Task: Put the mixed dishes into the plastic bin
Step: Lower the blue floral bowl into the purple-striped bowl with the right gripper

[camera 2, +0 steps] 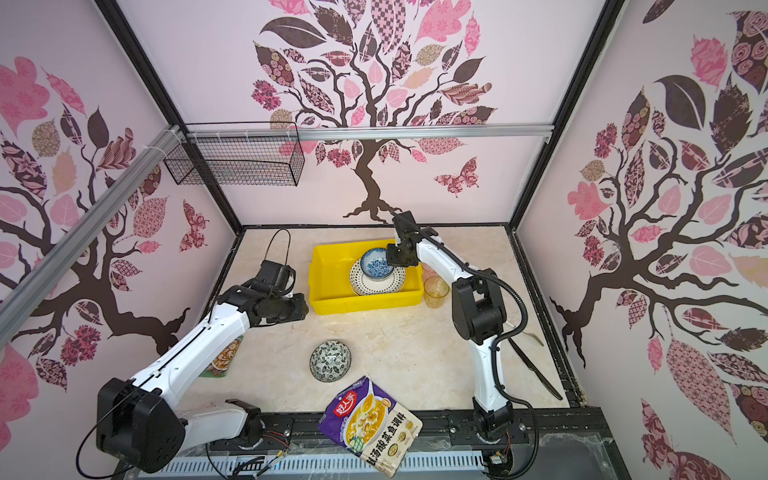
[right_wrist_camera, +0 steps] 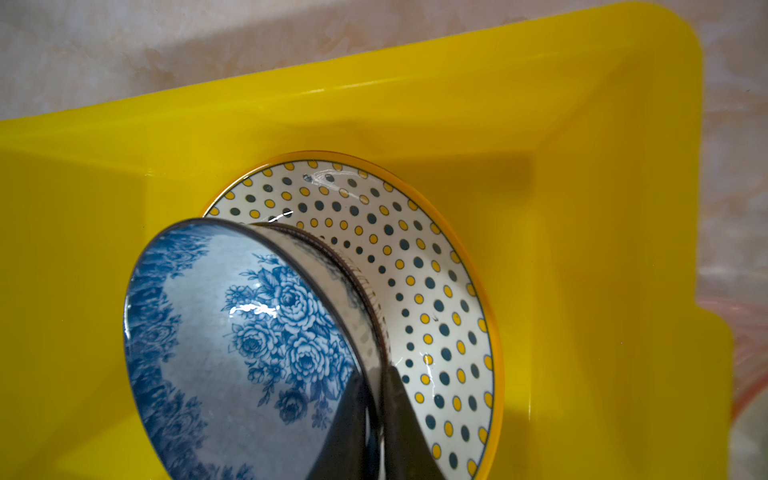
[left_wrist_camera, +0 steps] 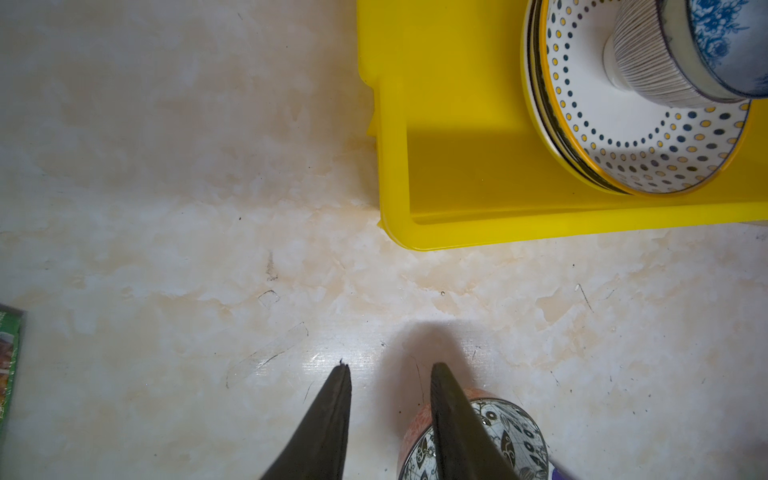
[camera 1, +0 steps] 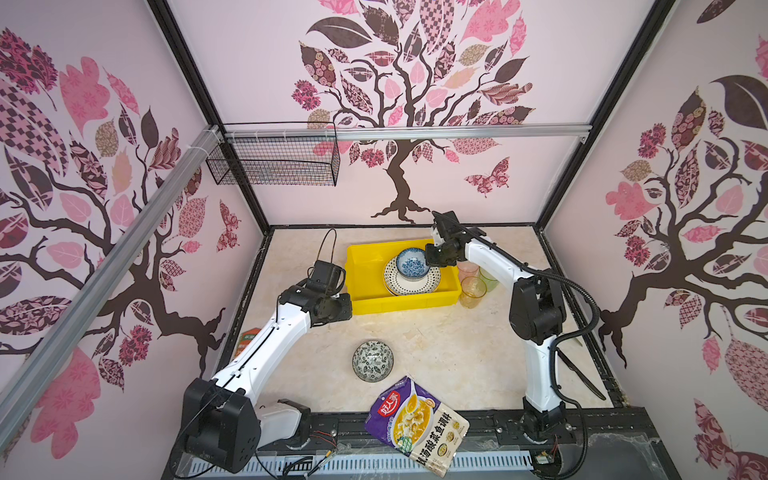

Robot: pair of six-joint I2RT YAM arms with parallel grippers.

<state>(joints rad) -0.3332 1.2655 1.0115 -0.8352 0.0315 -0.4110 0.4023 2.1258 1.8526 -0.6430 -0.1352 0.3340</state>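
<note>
Pinching blue floral bowl (right_wrist_camera: pixel 232 332) rim, right tool (right_wrist_camera: pixel 370 374), over dotted plate (right_wrist_camera: pixel 415 257)

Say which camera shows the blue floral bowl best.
The right wrist view: the blue floral bowl looms large, pattern sharp. Both top views show it small; the left wrist view catches only its edge.

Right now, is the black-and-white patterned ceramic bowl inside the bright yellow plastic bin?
No, the black-and-white bowl sits on the tabletop, apart from the yellow bin.
</note>
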